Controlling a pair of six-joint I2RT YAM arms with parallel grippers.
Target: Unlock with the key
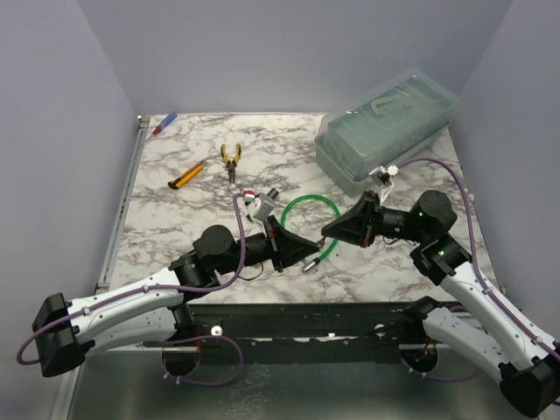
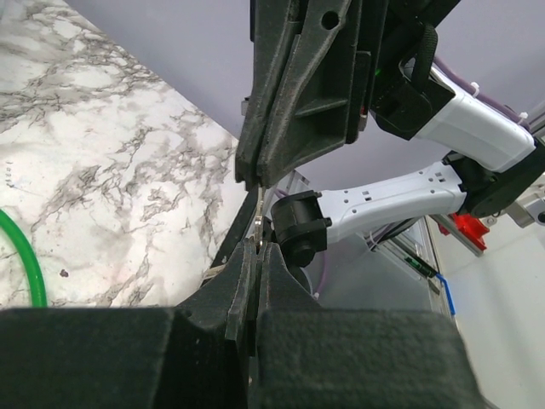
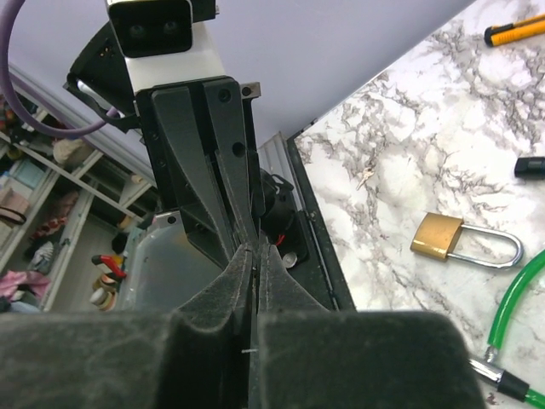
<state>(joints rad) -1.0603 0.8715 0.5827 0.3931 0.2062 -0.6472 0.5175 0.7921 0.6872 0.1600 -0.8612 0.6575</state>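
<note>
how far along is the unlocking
Done: the key is off the table, pinched in the left gripper. In hand: the right gripper meets it tip to tip. Left: the padlock lies untouched on the table, shackle apparently closed.

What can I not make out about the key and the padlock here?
- Key: left wrist view, only an edge-on sliver; the shut left gripper hides its teeth.
- Padlock: right wrist view, keyhole end turned away; top view, probably hidden under the arms.
</note>
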